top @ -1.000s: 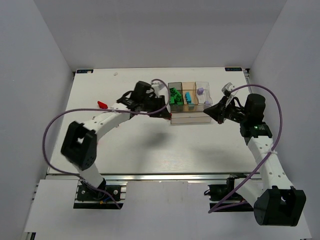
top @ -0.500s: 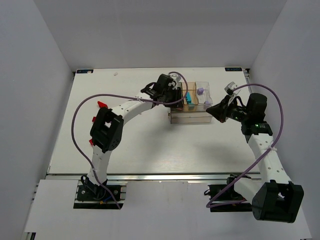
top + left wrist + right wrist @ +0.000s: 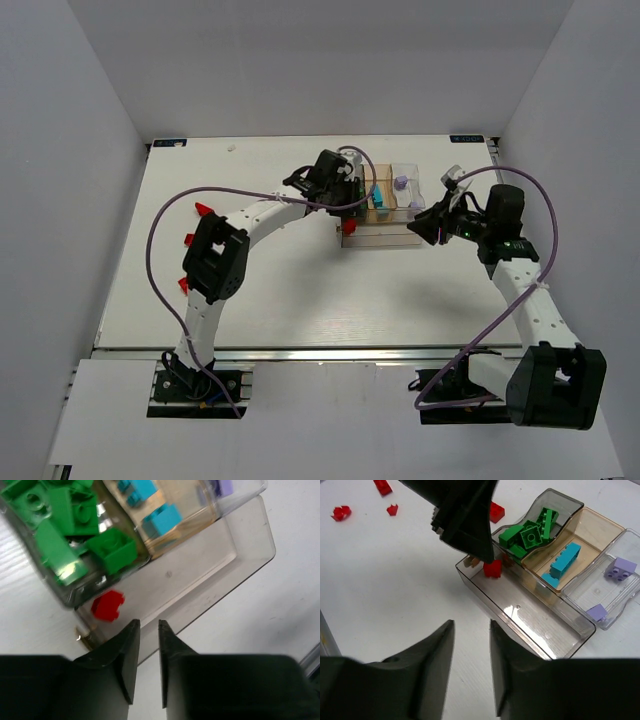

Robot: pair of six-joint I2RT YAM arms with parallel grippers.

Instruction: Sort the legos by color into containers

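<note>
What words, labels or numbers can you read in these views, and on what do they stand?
None can be read as text.
Left corner tag on the far edge of the table: too small to read.
Right corner tag, same edge: too small to read.
Green legos: studs show no legible lettering.

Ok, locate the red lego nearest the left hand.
Right wrist view: the red lego lies in the left end of the long clear compartment, right beside the green legos.
</note>
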